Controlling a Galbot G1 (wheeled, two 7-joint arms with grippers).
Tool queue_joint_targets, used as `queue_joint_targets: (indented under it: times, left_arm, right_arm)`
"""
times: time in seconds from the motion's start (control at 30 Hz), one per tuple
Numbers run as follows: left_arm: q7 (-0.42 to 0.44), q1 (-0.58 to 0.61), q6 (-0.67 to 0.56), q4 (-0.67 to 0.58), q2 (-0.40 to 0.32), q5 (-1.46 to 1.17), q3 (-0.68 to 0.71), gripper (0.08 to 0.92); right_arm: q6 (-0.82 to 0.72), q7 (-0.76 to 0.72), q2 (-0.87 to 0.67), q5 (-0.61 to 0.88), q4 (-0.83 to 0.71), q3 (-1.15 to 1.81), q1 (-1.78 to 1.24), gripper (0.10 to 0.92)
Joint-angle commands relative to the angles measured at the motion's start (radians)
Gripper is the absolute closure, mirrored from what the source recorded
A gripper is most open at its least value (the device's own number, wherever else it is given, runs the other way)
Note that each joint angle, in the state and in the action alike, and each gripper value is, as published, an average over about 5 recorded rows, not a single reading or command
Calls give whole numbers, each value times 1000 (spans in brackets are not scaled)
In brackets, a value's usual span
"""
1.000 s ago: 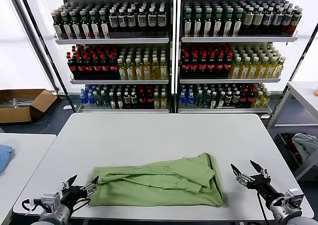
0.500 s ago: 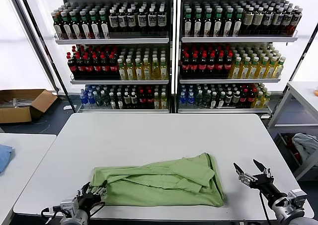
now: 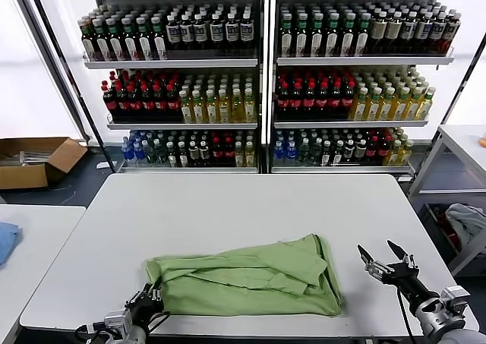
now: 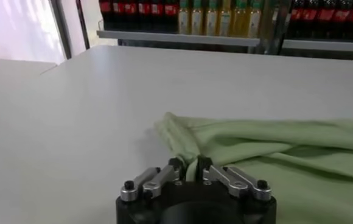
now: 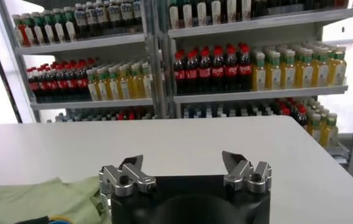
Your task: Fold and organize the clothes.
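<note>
The light green shirt [image 3: 247, 277] lies folded in a long band across the near part of the white table [image 3: 228, 207]. My left gripper [image 3: 152, 297] is at the shirt's near left corner, shut on a pinch of its fabric; in the left wrist view the green cloth [image 4: 274, 152] runs between the closed fingertips of the left gripper [image 4: 188, 165]. My right gripper [image 3: 386, 259] hovers open over bare table just right of the shirt, holding nothing. In the right wrist view the right gripper [image 5: 182, 163] has its jaws wide apart, with the shirt's edge [image 5: 36, 201] off to one side.
Shelves of bottled drinks [image 3: 266, 78] stand behind the table. A cardboard box [image 3: 34, 158] sits on the floor at far left. A second table with a blue cloth [image 3: 6, 238] is at left. A grey-white cloth bundle [image 3: 467, 222] rests at right.
My left gripper moved right along the table's near edge to the shirt's corner and closed on the fabric. The right gripper shifted slightly and stayed open.
</note>
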Motion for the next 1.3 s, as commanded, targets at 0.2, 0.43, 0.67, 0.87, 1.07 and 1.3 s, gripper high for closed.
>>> queue_joint_targets:
  times: [0.2,0.43,0.67,0.87,1.07,1.3]
  left_arm:
    - [119,-32,-124,49,176,-4,-307,909]
    - [239,-49,-132,182,330,-105,-583,909]
    - [297,-103,-116,252,440,-142,-671,909]
    - [304,-179,-66,164,411,-131,-559,909]
    - [306,-183,-32,-11,313,-127,-459,909]
    - [306,-134,-14,-158,205,-87,-311,909]
  right_arm:
    - [-2,4,-1,8,11,-7,10,203]
    - [-6,7,-2,8,23,-19,17,203]
    - [-14,12,0,7,40,-31,28,203]
    - [-11,10,-1,11,48,-30,8,203]
    - [-16,17,0,8,72,-32,-6,203]
    - [-25,28,5,-5,88,-58,-3,203]
